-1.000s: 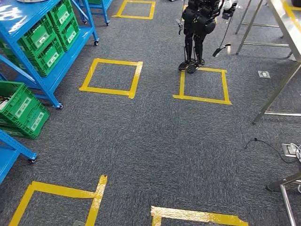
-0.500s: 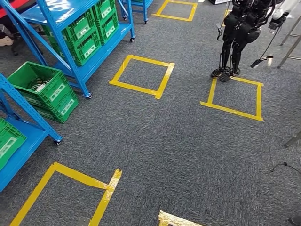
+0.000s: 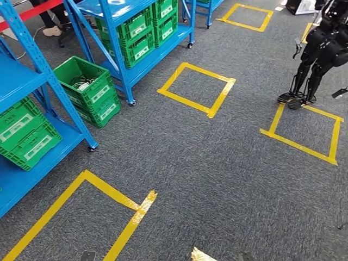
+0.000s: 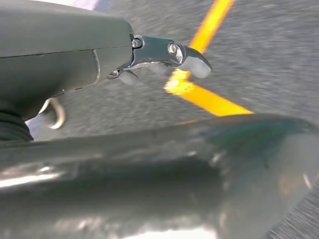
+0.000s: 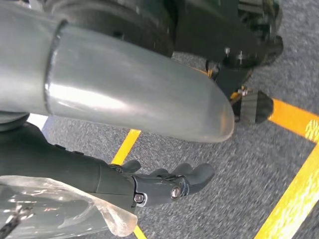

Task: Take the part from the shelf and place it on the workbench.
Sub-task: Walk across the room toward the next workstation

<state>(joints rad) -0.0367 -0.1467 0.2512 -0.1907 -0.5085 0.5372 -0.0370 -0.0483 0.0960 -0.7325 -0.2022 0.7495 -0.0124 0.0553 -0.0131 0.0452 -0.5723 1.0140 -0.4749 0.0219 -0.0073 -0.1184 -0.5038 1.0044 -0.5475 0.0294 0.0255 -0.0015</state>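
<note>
Blue shelf (image 3: 41, 76) is seen at far left of the head view, green crates (image 3: 26, 136) on its lower tier; the part itself cannot be made out. Left hand (image 4: 165, 55) hangs over carpet, fingers extended, nothing held. Right hand (image 5: 165, 184) likewise slack and empty. Shelf judged nearer the left arm; a leftward approach is needed.

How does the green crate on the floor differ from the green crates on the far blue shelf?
The crate on the floor stands beside the shelf post, open on top, with cables and something white inside. The crates on the far shelf sit stacked in rows on its lowest board, so their insides are hidden. Both are green plastic with white labels.
</note>
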